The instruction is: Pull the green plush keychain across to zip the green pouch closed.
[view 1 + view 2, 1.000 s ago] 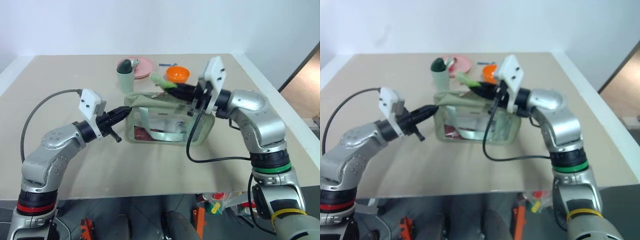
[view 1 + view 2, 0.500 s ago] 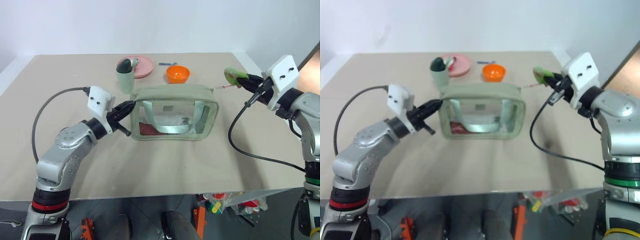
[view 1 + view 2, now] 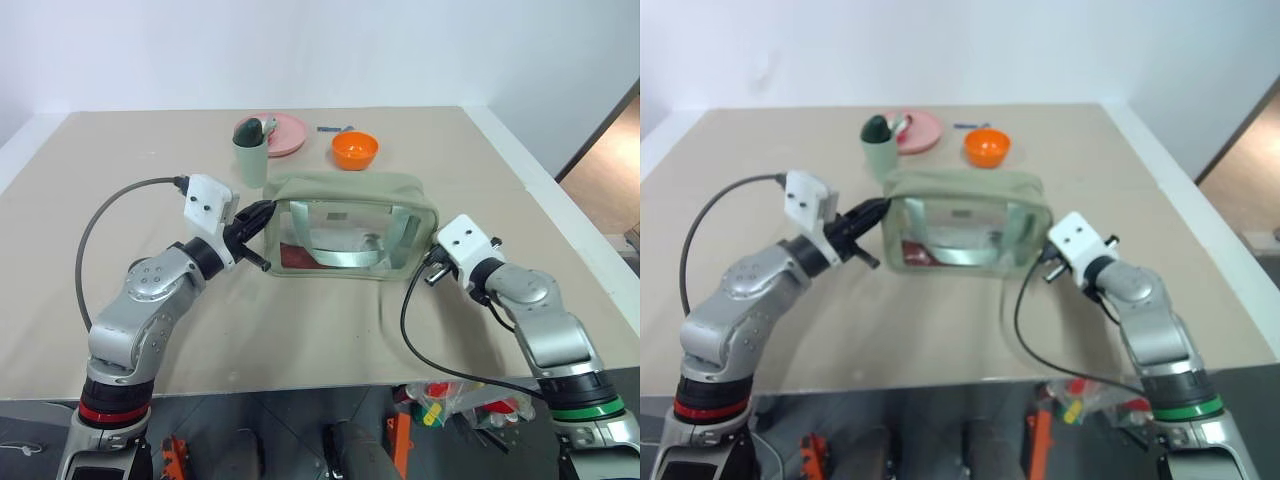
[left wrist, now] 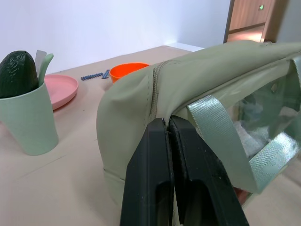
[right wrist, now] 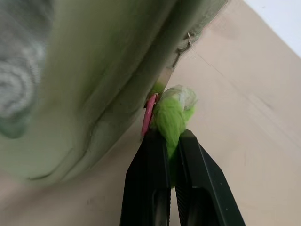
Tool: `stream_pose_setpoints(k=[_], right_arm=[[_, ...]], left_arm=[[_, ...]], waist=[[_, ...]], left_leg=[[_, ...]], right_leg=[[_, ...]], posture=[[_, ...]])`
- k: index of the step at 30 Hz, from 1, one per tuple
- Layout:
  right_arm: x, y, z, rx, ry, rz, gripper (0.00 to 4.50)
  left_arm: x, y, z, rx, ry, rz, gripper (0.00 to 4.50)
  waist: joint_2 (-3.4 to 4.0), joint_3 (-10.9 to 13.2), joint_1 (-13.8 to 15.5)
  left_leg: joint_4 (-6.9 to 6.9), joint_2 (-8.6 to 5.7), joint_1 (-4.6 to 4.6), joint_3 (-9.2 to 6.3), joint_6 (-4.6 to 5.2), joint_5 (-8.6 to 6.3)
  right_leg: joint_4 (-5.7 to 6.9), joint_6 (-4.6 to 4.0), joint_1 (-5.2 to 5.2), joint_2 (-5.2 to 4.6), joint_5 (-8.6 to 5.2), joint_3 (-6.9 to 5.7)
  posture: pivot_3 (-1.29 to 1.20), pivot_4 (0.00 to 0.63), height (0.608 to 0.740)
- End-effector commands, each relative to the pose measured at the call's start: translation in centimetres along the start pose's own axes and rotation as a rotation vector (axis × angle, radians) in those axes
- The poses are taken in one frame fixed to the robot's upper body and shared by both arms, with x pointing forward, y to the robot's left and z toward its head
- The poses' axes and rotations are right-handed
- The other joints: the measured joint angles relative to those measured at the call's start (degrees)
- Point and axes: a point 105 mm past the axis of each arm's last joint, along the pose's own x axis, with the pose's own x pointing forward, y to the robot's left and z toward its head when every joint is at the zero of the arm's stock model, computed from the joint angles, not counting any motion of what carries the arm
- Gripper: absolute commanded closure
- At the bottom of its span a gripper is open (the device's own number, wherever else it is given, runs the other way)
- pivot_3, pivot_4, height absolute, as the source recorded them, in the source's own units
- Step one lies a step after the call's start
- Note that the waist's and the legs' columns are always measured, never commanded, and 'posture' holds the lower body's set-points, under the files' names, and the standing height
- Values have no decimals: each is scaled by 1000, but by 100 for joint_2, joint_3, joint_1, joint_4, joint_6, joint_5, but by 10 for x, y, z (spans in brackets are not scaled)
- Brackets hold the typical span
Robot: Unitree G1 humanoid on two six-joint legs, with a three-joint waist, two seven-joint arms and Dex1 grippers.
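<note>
The green pouch (image 3: pixel 350 225) stands upright mid-table, its top fabric drawn flat. My left gripper (image 3: pixel 266 209) is shut on the fabric at its left end; the left wrist view has the black fingers (image 4: pixel 155 155) pinching that end just below the zipper seam. My right gripper (image 5: pixel 172 137) is shut on the green plush keychain (image 5: pixel 173 115), low against the pouch's right end (image 5: pixel 94 70). The keychain's pinkish ring (image 5: pixel 149 113) lies against the pouch fabric. In the head views the right wrist's white mount (image 3: pixel 464 240) covers the keychain.
Behind the pouch stand a sage-green cup (image 3: pixel 251 160) with a dark avocado-shaped object in it, a pink plate (image 3: pixel 288 130), an orange bowl (image 3: pixel 355 150) and a small blue item (image 3: pixel 335 128). The table's front edge (image 3: pixel 300 385) runs behind the lower parts of both arms.
My right gripper carried the keychain from over the pouch's top out to the right, then down to the pouch's lower right end. The pouch's top went from gaping to flat. The left gripper kept its hold.
</note>
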Motion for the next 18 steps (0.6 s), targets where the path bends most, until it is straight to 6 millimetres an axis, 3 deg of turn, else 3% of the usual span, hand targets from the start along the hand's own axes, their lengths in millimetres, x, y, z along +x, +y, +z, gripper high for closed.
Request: stream_pose_setpoints(k=[1, 2, 3, 8, 14, 15, 18], right_arm=[[0, -14, 3, 52, -33, -62, 4479], [-4, -25, 10, 105, -72, -82, 4479], [-8, -34, 17, 154, -119, -90, 4162], [-34, -67, 37, 252, -245, -77, 2486], [-72, -79, 60, 312, -364, 27, 382], [-77, -76, 59, 329, -359, 55, 98], [-91, -58, 57, 375, -331, 144, 39]], left_arm=[[-6, 0, 5, 27, -11, -17, 4500], [-8, 0, 3, 6, -4, -24, 4500], [-9, 1, 1, -7, 2, -31, 3844], [-15, 10, 9, -53, -10, -71, 2258], [-33, 16, 24, -91, -22, -206, 197], [-36, 18, 25, -91, -18, -213, 26], [-48, 22, 21, -76, 3, -203, 0]], waist=[[0, 0, -16], [0, 0, -23], [1, 0, -24], [1, 0, -25], [2, 1, -39], [2, 1, -39], [2, 0, -34]], left_leg=[[0, 0, 1, -1, 0, 0], [0, 1, 1, -1, 0, 0], [0, 1, 1, -1, 0, 0], [1, -1, -1, -1, 0, 0], [-7, 4, -2, -6, 1, 0], [-8, 5, -1, -7, 1, 0], [-9, 7, -3, -10, 1, -1]], right_leg=[[0, 0, 1, 0, 0, 0], [0, 0, 1, 1, 1, 0], [0, 0, 1, 1, 1, 0], [0, 3, 3, -1, 2, 0], [0, 0, -3, 7, 0, -4], [0, -2, -3, 7, -1, -5], [0, -4, -2, 7, -4, -9]], posture=[[0, 150, 740], [0, 150, 740], [0, 150, 740], [0, 150, 740], [0, 150, 740], [0, 150, 740], [0, 150, 740]])
